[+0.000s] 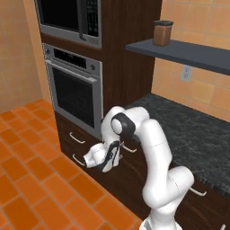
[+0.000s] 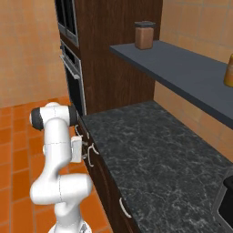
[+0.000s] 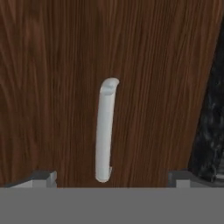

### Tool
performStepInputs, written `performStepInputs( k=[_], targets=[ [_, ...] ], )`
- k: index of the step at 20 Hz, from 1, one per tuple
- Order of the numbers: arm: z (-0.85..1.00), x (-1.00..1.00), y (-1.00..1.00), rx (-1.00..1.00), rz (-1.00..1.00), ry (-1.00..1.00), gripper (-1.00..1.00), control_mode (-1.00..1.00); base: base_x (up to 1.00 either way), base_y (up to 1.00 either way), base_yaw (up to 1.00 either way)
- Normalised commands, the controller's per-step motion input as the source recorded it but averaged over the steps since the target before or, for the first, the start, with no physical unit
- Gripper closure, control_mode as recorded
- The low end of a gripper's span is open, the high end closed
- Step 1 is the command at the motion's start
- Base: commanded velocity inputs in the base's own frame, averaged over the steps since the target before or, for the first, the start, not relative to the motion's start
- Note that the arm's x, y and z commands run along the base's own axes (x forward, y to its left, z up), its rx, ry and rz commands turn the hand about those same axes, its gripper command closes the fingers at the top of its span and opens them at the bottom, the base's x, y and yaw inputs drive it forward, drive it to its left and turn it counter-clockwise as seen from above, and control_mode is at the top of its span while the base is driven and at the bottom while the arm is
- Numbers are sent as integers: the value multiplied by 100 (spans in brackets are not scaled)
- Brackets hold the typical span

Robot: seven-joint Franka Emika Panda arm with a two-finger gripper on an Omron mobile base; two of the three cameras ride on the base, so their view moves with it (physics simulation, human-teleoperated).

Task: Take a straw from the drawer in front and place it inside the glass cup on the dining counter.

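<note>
Hand view: claw (image 3: 112,179) spread wide, 2 fingertips (image 3: 178,178) — silver handle (image 3: 105,131) between, drawer (image 3: 144,96) closed

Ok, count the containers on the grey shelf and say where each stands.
2: a brown jar with a dark lid near the far end of the shelf, and an amber container nearer, cut off by the right base view's edge. More may stand beyond.

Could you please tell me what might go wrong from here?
The open end effector faces the drawer's curved handle, which lies between its fingertips but slightly toward one side, so one finger might bump it while closing. Several similar handles sit close together on these dark fronts, so the wrong drawer could perhaps be pulled.
</note>
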Motion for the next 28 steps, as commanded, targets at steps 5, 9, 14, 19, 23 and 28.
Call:
performStepInputs(
  k=[5, 9, 14, 19, 23, 28],
  targets=[
    [-21, 20, -15, 10, 13, -1, -100, -100, 0, 0, 0],
    [-10, 12, -21, 5, 9, -3, -100, -100, 0, 0, 0],
    [0, 3, -15, 3, 8, -11, -100, -100, 0, 0, 0],
    [0, 16, -17, 1, 4, -5, -100, -100, 0, 0, 0],
    [0, 47, -2, 1, 0, 0, 100, -100, 0, 0, 0],
    [-1, 3, 5, 0, 0, 0, 100, -100, 0, 0, 0]
  ],
)
